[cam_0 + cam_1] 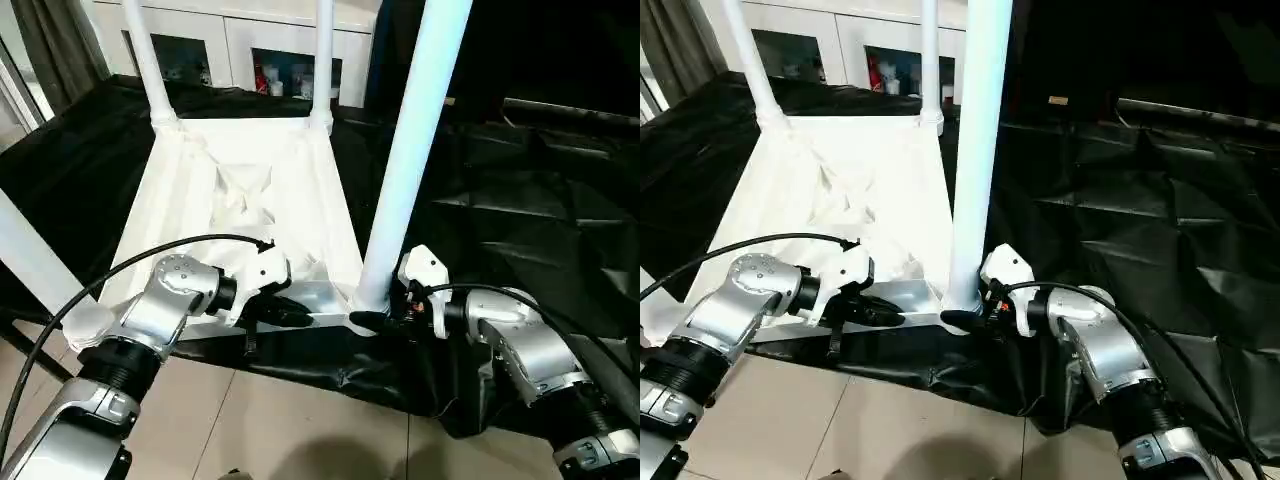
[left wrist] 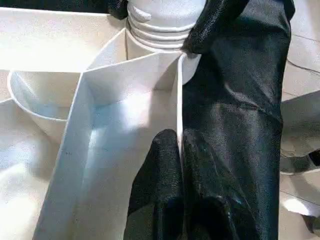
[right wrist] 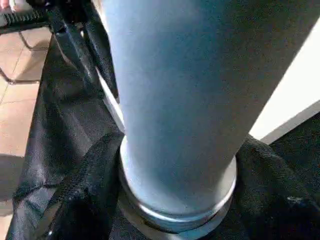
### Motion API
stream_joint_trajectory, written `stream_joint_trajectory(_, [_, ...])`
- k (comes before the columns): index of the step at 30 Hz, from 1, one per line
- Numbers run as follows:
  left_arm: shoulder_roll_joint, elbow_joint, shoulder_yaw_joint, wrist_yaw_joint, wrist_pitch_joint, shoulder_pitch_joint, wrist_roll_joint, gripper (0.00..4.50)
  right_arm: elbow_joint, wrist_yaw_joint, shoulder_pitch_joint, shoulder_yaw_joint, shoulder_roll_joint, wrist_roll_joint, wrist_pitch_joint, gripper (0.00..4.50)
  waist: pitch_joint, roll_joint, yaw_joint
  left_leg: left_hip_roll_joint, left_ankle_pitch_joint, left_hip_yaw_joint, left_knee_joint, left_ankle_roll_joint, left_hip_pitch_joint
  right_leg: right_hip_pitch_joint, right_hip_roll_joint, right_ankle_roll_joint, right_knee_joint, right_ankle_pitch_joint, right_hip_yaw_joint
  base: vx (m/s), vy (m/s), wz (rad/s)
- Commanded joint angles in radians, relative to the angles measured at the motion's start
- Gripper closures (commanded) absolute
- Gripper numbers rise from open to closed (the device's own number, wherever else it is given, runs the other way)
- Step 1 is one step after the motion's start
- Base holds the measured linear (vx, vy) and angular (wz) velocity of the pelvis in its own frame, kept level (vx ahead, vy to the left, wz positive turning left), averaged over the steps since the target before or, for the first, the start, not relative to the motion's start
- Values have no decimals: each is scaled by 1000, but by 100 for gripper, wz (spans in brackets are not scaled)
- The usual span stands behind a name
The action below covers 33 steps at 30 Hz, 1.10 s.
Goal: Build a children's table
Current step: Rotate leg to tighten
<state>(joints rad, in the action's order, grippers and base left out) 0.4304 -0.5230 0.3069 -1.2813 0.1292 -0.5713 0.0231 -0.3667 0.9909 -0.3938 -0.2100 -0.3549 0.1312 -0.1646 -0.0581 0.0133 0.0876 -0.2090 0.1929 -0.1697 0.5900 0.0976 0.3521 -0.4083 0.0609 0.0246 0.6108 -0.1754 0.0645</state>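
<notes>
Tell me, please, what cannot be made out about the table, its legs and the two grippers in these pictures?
- Near leg: top cut off by the upper edge in the eye views.
- Its thread depth in the corner socket: hidden by the leg in the right wrist view.
- Right gripper: grip on the leg unclear; fingers dark against the black sheet.
- Left gripper: clamps the tabletop's rim, hiding it there.

L fingers pinch tabletop rim; leg's threaded end beyond.
</notes>
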Motion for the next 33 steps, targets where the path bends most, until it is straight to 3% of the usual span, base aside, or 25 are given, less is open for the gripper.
stream_joint_trajectory(1, [-53,-33,1,92,-37,-14,-24,450,-49,-119,-8,38,43,-3,-3,176,67,2,-2,-19,149,-3,-66,-43,0,58,72,198,-70,-203,-49,0,0,0])
stream_joint_trajectory(2, [-86,-79,-8,178,-45,-27,-45,450,-77,-186,-11,50,67,-17,-1,176,62,0,-5,-18,178,-2,-69,-30,-2,55,72,187,-78,-262,-46,0,0,0])
stream_joint_trajectory(3, [-115,-117,-12,251,-46,-39,-63,450,-104,-262,-14,66,94,-30,0,176,60,5,-7,-15,192,-4,-69,-25,-4,54,70,174,-85,-302,-46,0,0,0])
stream_joint_trajectory(4, [-142,-149,-14,303,-39,-50,-73,450,-126,-333,-16,87,127,-29,-10,176,58,4,-6,-14,223,-3,-68,-10,-13,49,72,155,-94,-382,-45,0,0,0])
stream_joint_trajectory(5, [-167,-175,-15,346,-30,-61,-81,450,-143,-403,-16,109,162,-26,-16,176,61,10,-6,-14,215,0,-70,-6,-9,53,75,136,-95,-410,-46,0,0,0])
stream_joint_trajectory(10, [-267,-278,-28,495,5,-125,-90,450,-229,-667,-40,171,290,-37,12,176,61,10,-7,-10,212,2,-72,0,-8,46,78,97,-104,-472,-45,0,0,0])
stream_joint_trajectory(12, [-313,-333,-31,561,6,-164,-103,450,-296,-760,-80,184,344,-47,40,176,62,14,-8,-11,218,2,-72,-3,-10,42,77,91,-106,-473,-45,0,0,0])
stream_joint_trajectory(13, [-344,-369,-34,587,6,-193,-115,450,-348,-792,-122,161,375,-82,68,176,62,10,-9,-12,223,4,-74,-1,-10,43,77,95,-104,-467,-44,0,0,0])
stream_joint_trajectory(15, [-351,-378,-30,577,5,-205,-121,450,-365,-766,-143,138,385,-99,93,176,62,7,-9,-11,216,3,-73,-8,-6,45,76,103,-101,-419,-45,0,0,0])
stream_joint_trajectory(17, [-349,-376,-24,563,8,-206,-124,450,-363,-744,-147,132,387,-98,104,176,64,11,-9,-11,218,3,-74,-16,-4,49,76,106,-99,-403,-45,0,0,0])
stream_joint_trajectory(19, [-334,-365,-9,517,8,-202,-129,450,-338,-667,-142,152,391,-57,120,176,65,9,-8,-13,213,3,-74,-25,-4,49,77,115,-96,-377,-46,0,0,0])
stream_joint_trajectory(22, [-319,-357,-4,482,19,-195,-124,450,-316,-628,-137,148,377,-49,130,106,67,10,-8,-13,195,2,-73,-29,-1,53,76,137,-90,-326,-47,0,0,0])
stream_joint_trajectory(24, [-303,-352,-8,466,16,-193,-121,450,-289,-593,-135,144,352,-44,139,101,68,12,-8,-13,192,1,-72,-36,0,57,77,144,-88,-314,-46,0,0,0])
stream_joint_trajectory(27, [-263,-338,-7,396,0,-182,-120,450,-239,-478,-123,128,282,-27,116,63,67,17,-11,-15,173,0,-71,-49,2,57,77,157,-87,-295,-46,0,0,0])
stream_joint_trajectory(30, [-225,-298,0,318,8,-160,-112,450,-164,-336,-89,99,211,-7,73,63,67,15,-8,-17,160,2,-71,-67,5,64,75,160,-83,-267,-46,0,0,0])
stream_joint_trajectory(31, [-188,-255,11,244,3,-138,-104,450,-99,-216,-56,68,144,7,47,63,67,18,-7,-17,153,2,-70,-75,5,64,76,164,-80,-246,-47,0,0,0])
stream_joint_trajectory(33, [-157,-215,22,172,-7,-116,-89,450,-60,-142,-36,54,98,17,30,63,66,17,-7,-22,156,0,-70,-82,5,61,78,174,-78,-232,-49,0,0,0])
